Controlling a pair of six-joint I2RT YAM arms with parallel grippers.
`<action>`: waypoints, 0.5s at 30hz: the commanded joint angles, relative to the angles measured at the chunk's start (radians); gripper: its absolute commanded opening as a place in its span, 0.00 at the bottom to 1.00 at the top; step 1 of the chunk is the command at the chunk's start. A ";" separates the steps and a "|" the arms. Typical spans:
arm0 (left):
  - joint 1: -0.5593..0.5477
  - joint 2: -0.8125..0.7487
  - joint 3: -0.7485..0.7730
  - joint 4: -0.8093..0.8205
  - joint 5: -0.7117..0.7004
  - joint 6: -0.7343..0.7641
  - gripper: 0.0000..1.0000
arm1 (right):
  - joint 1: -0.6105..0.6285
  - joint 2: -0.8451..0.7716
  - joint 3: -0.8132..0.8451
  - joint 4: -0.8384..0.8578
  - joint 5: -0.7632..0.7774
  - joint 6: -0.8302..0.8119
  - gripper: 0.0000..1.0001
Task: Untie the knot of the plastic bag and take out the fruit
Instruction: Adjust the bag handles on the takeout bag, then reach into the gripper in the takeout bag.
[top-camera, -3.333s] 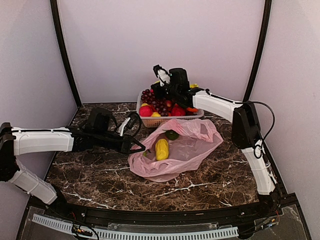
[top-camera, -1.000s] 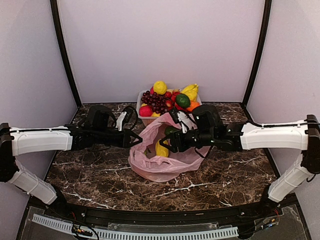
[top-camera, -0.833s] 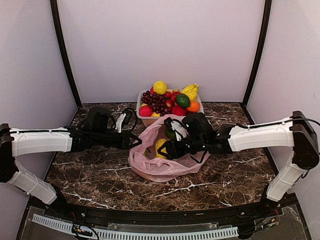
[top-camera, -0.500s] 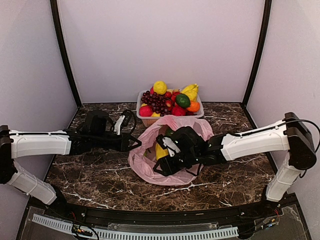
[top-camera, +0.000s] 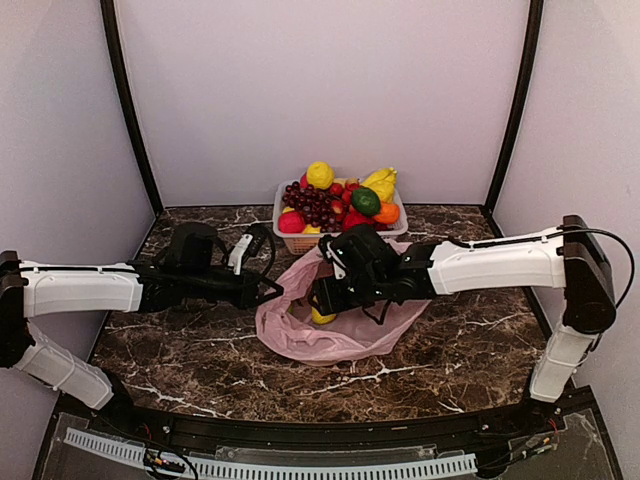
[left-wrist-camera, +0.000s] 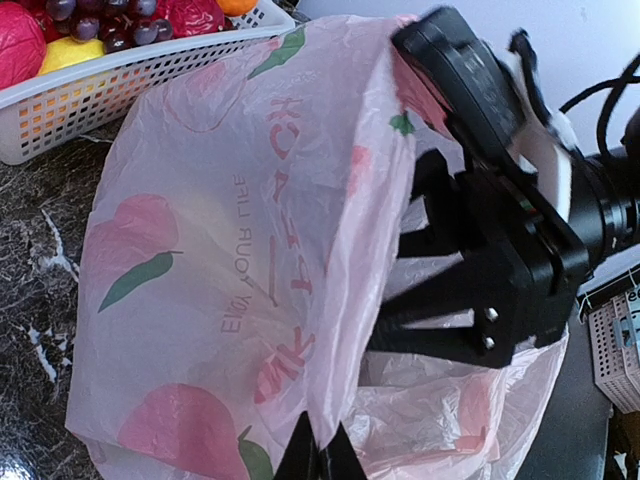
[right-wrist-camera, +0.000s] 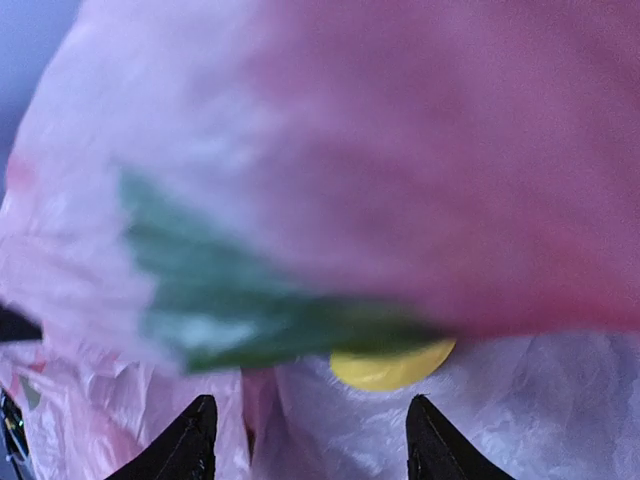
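You're looking at a dark marble counter (top-camera: 190, 350) veined in white, boxed in by plain pale lilac walls (top-camera: 320, 90). Two black posts (top-camera: 129, 110) rise at 11 and 1 o'clock. A white slotted strip (top-camera: 300, 467) runs along 6 o'clock. Light is soft and even.

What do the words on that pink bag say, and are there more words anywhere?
"ENJOY YOUR LIF…": small grey print on the bag, seen backwards through the film. It seems to read so, and its end is lost in a crease.
Big pink letters on the bag: backwards and folded, too broken up to read.
Basket: no words on it.
Nothing else in the pictures shows words or numbers.
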 joint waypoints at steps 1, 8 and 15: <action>-0.004 -0.009 -0.004 -0.048 0.001 0.052 0.01 | -0.041 0.109 0.083 -0.027 0.084 0.026 0.63; -0.004 0.003 0.002 -0.048 0.006 0.037 0.01 | -0.060 0.228 0.146 -0.014 0.158 0.104 0.66; -0.004 0.014 0.007 -0.040 0.010 0.019 0.01 | -0.077 0.296 0.149 0.039 0.159 0.107 0.71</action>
